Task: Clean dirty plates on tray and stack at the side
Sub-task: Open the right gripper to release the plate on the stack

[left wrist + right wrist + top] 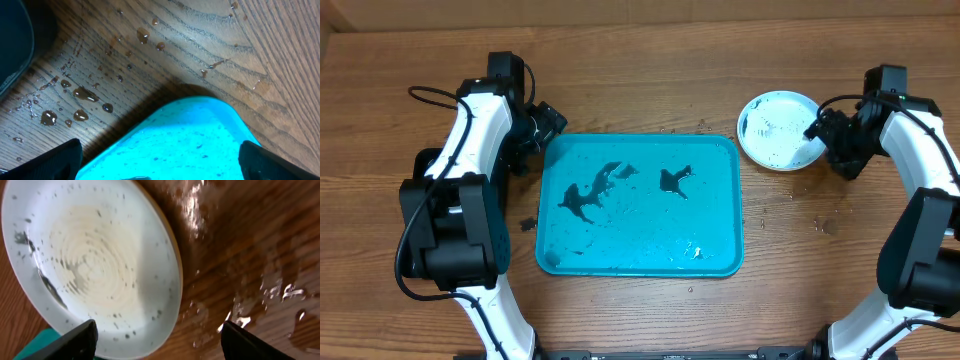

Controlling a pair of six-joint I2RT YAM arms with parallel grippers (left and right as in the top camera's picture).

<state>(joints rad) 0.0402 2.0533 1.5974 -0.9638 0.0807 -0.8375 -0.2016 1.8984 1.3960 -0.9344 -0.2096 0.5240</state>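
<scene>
The turquoise tray (715,200) lies in the middle of the table with puddles of water and no plates on it. Its corner fills the bottom of the left wrist view (200,135). One plate (775,128), white with a light-blue rim and dark specks, sits on the wood right of the tray; the right wrist view shows it close up (95,260). Other plates are out of view. My left gripper (545,125) is open and empty at the tray's far left corner (160,167). My right gripper (820,128) is open at the plate's right edge (157,347), touching nothing.
Water drops and wet patches lie on the wood beside the tray's far left corner (80,95) and right of the plate (260,295). A small dark bit (527,224) lies left of the tray.
</scene>
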